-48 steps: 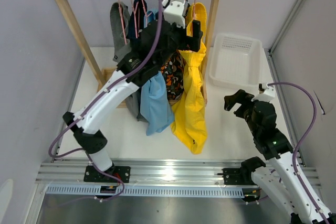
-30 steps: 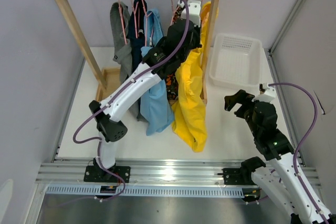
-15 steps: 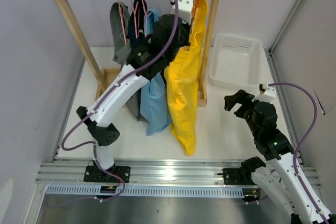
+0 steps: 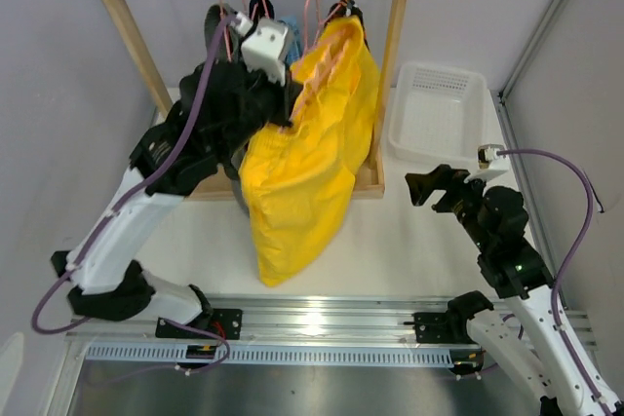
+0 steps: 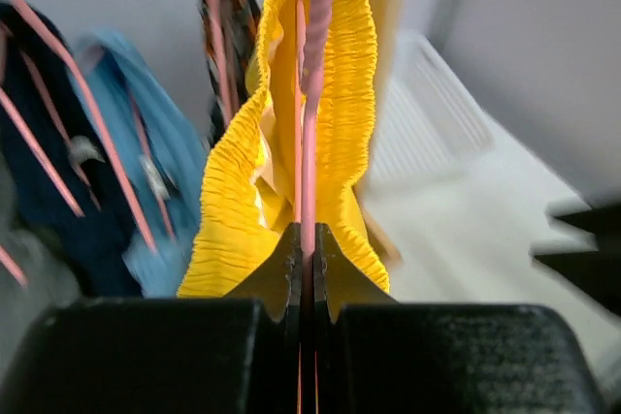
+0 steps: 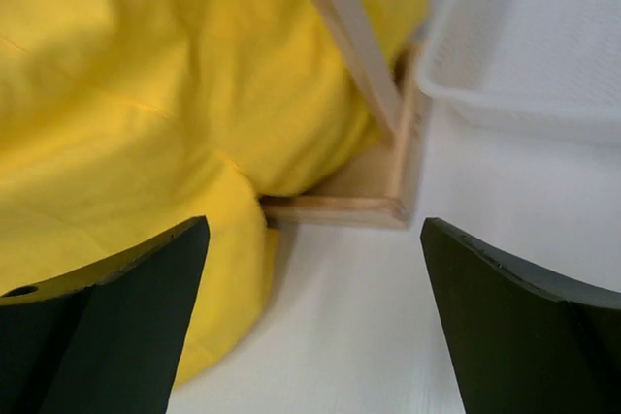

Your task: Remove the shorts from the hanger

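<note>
Shorts (image 5: 344, 94) yellow, ruched waistband; hanger (image 5: 310, 123) thin, likely plastic.

**Top view:** bright, even light is given from above. Only faint, soft shadows are noted on the table (image 4: 419, 241) beside the yellow shorts (image 4: 302, 172), and a glare patch is recorded on the metal rail (image 4: 312, 317).

**Left wrist view:** the pink hanger (image 5: 310, 94) and waistband are rendered fairly sharp. The white basket (image 5: 427, 113) and the background are blurred.

**Right wrist view:** the dark fingers (image 6: 107, 327) are shown soft-edged and underexposed.
</note>
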Controlling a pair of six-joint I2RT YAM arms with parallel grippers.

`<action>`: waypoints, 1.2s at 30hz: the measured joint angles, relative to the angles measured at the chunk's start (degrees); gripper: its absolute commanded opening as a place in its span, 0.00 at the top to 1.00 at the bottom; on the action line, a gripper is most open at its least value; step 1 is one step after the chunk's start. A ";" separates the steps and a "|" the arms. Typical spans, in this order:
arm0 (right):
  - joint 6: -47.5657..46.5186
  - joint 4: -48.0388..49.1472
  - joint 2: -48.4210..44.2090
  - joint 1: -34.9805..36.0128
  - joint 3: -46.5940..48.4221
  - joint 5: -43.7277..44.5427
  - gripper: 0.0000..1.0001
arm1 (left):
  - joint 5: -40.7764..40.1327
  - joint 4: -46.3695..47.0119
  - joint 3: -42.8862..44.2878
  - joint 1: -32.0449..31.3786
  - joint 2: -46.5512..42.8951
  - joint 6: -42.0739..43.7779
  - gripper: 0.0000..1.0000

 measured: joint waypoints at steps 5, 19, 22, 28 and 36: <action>-2.12 6.67 -2.56 0.00 1.68 -12.98 0.01 | 8.22 -4.90 -16.50 -2.71 -14.97 -3.78 1.00; -3.37 17.38 5.51 1.73 7.93 -30.14 0.01 | 27.12 -18.60 -11.19 -3.02 -26.23 -7.96 1.00; -3.39 18.08 5.60 2.69 7.96 -30.58 0.01 | 29.92 -20.09 -10.67 -3.04 -26.08 -8.44 1.00; -3.32 21.00 6.62 4.61 8.37 -31.01 0.01 | 34.53 -21.70 -10.43 -3.04 -26.14 -9.70 1.00; -3.15 27.65 12.22 10.93 8.28 -30.42 0.37 | 37.46 -21.97 -10.05 -3.04 -27.23 -11.41 1.00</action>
